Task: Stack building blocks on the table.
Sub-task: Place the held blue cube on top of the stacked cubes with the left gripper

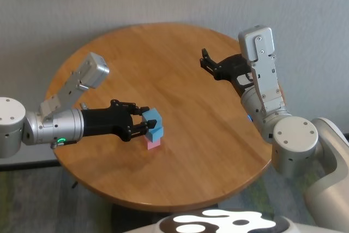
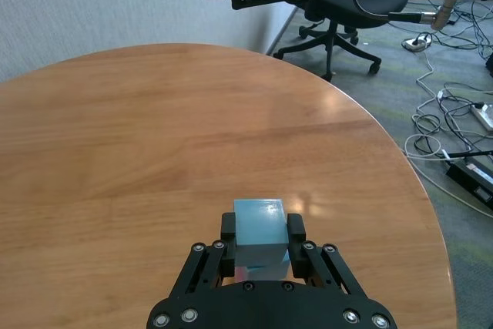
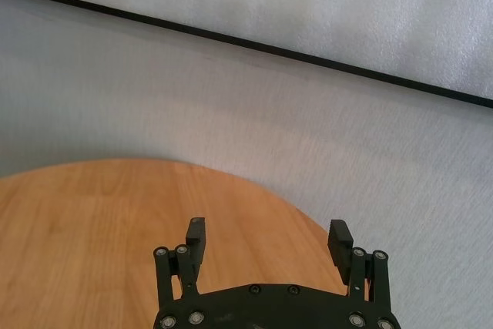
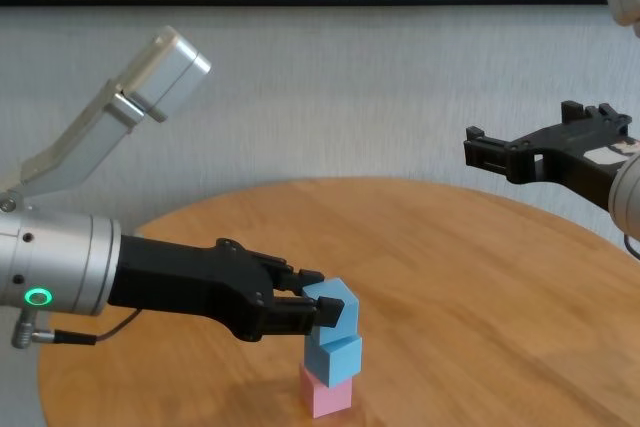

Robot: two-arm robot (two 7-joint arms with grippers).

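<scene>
**Operator:** My left pincer (image 1: pixel 143 122) reaches in from the left, pinching the top light blue cube (image 1: pixel 153 117) between its pads (image 2: pixel 296 228).

**Monitor:** Where does that cube sit?

**Operator:** On a second light blue cube (image 4: pixel 332 355), which rests on the pale pink cube (image 4: pixel 325 394). The three form a column on the round wooden worktop (image 1: pixel 207 135), toward its near left part. The top cube looks turned a little against the one beneath it.

**Monitor:** And your other arm?

**Operator:** My right pincer (image 1: pixel 209 65) hangs raised above the far right part of the worktop, well apart from the column. Its fingers (image 3: pixel 196 233) are spread wide with nothing between them.

**Monitor:** Anything beyond the worktop?

**Operator:** In the left wrist view, an office chair (image 2: pixel 339 17) and loose cables (image 2: pixel 451 125) on the floor.
</scene>
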